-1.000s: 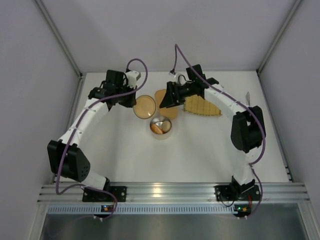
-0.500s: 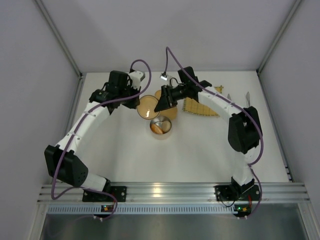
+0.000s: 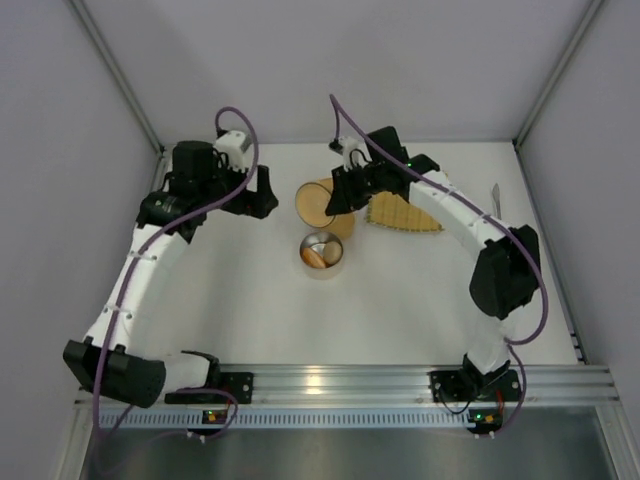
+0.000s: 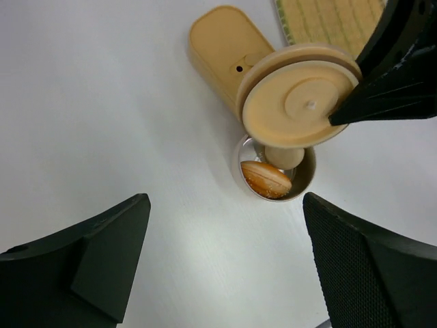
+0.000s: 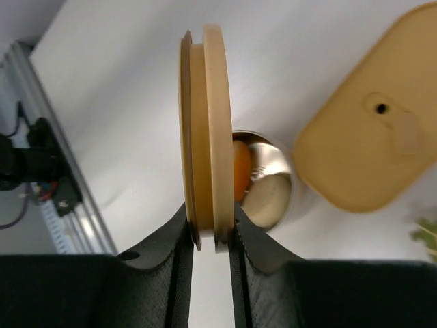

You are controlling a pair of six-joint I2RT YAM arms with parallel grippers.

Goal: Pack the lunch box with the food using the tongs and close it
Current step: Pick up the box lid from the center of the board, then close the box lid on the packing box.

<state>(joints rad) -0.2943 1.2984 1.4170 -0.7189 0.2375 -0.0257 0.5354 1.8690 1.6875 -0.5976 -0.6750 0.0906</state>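
Note:
The lunch box (image 3: 322, 272) is a small round metal tin mid-table, holding food: an orange piece (image 4: 266, 179) and a pale cream ball (image 4: 285, 157). Its round tan lid (image 3: 315, 202) stands on edge in the air just behind the tin, with my right gripper (image 5: 212, 222) shut on its rim. My left gripper (image 4: 224, 205) is open and empty, off to the left of the lid (image 4: 297, 106) and tin. The slim silvery tongs (image 3: 495, 192) lie near the right wall, far from both grippers.
An oval tan case (image 3: 340, 222) lies just behind the tin, under the right gripper. A yellow woven mat (image 3: 403, 212) lies to its right, partly under the right arm. White walls close in the table on three sides.
My left gripper let go of the lid, opened wide and drew back to the left. My right gripper closed on the lid's rim and now holds it alone.

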